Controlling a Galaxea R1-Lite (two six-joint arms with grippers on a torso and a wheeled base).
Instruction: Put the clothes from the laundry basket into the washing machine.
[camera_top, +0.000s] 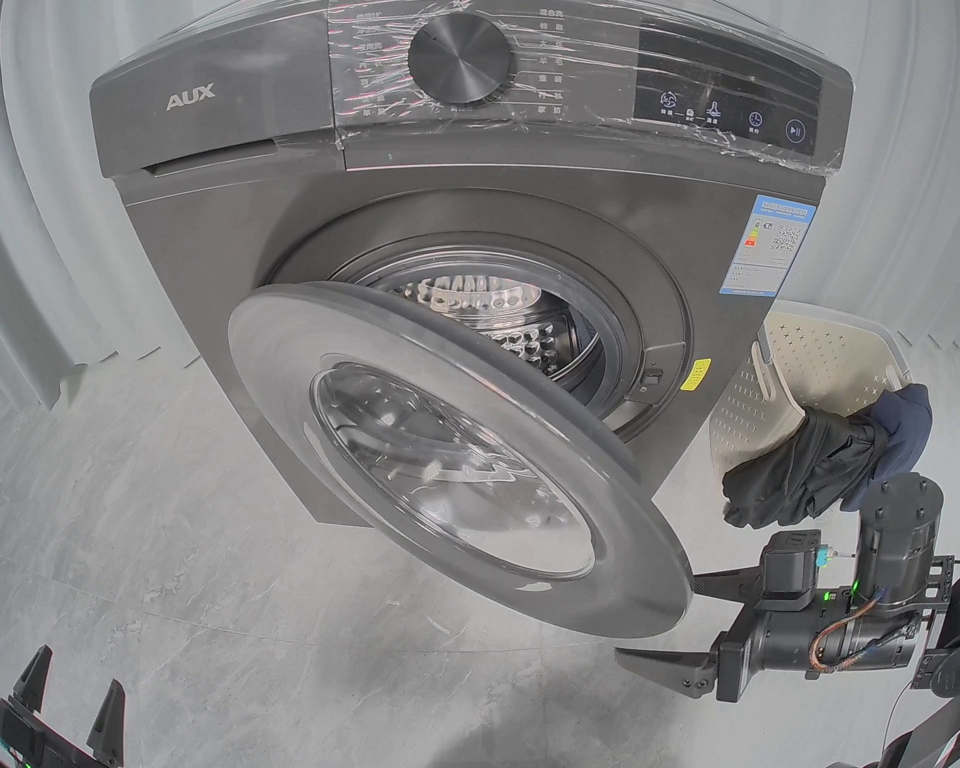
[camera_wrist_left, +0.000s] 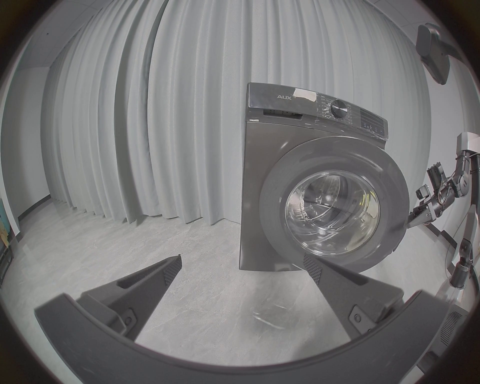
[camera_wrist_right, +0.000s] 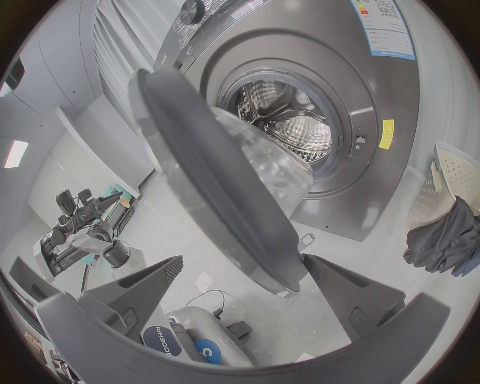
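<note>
The grey washing machine stands in front of me with its round door swung wide open, showing the steel drum. Right of it, a cream laundry basket leans with a black garment and a blue garment draped over its rim. My right gripper is open at the door's lower outer edge. In the right wrist view the door's rim lies between that gripper's fingers, and the black garment hangs farther off. My left gripper is open and low at the left, holding nothing.
White curtains hang behind and beside the machine. Bare grey tiled floor spreads to the left of the door. The open door juts far out from the machine's front. Another piece of equipment stands across the room.
</note>
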